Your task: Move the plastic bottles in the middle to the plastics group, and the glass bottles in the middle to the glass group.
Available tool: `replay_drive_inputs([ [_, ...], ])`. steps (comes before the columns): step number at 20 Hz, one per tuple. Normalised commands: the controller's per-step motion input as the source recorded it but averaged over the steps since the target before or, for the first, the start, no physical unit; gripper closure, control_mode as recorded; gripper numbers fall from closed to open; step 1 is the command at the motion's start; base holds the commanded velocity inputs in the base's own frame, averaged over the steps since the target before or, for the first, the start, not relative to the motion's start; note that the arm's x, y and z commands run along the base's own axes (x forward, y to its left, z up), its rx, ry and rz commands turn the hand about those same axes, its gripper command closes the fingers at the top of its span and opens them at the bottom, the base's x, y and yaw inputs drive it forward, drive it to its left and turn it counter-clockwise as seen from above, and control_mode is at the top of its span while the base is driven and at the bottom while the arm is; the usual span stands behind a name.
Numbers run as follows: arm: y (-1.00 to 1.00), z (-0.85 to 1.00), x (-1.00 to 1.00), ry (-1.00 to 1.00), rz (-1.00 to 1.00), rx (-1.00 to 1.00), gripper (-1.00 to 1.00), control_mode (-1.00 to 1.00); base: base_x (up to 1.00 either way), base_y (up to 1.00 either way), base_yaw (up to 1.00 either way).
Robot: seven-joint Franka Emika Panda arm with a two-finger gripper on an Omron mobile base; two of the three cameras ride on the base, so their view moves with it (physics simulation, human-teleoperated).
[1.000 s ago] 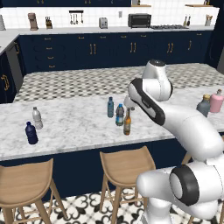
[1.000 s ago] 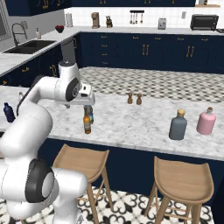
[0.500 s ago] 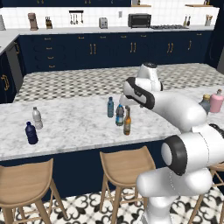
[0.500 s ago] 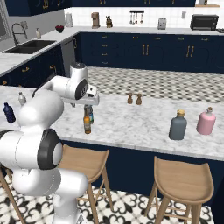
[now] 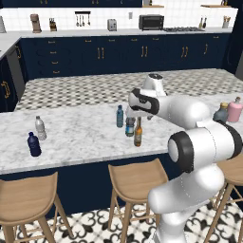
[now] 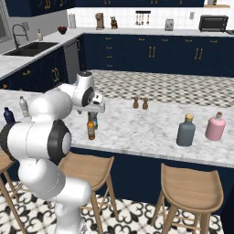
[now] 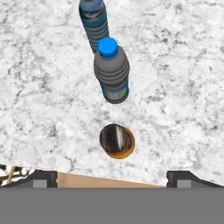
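Note:
Three bottles stand mid-counter. In line are the slim teal plastic bottle [image 5: 120, 116] [image 7: 93, 19], the clear blue-capped plastic bottle [image 5: 130, 126] [image 7: 111, 72] and the amber glass bottle [image 5: 138, 133] [image 6: 91, 129] [image 7: 117, 141]. My gripper [image 5: 135, 113] [image 6: 94, 111] [image 7: 113, 179] hangs open just above them, pointing down, with the amber bottle's top ahead of its fingertips [image 7: 43, 178] and nothing held. At the left end is the plastics group, a pale clear bottle [image 5: 40, 128] [image 6: 23, 106] and a navy bottle [image 5: 33, 144] [image 6: 8, 115]. The glass group is on the right: a grey-teal bottle [image 5: 221, 113] [image 6: 186, 130] and a pink bottle [image 5: 234, 110] [image 6: 215, 127].
Two small brown shakers [image 6: 140, 103] stand on the counter behind the middle bottles. Wooden stools [image 5: 135, 180] [image 6: 192, 189] line the counter's near edge [image 5: 85, 159].
The arm's links have swung in closer over the counter while the hand has stayed above the middle bottles. No bottle has moved.

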Motion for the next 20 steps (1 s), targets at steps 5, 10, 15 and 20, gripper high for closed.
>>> replay_drive_inputs([
  [5,0.00,-0.23,0.19,0.00,-0.08,0.00,-1.00,-1.00,0.00,0.00,0.00],
  [10,0.01,-0.16,0.16,-0.01,-0.05,0.00,-1.00,-1.00,0.00,0.00,0.00],
  [15,0.00,-0.08,0.22,-0.11,-0.04,0.00,-1.00,-1.00,0.00,0.00,0.00],
  [20,0.00,-0.07,0.06,-0.05,-0.06,0.00,-1.00,-1.00,0.00,0.00,0.00],
])
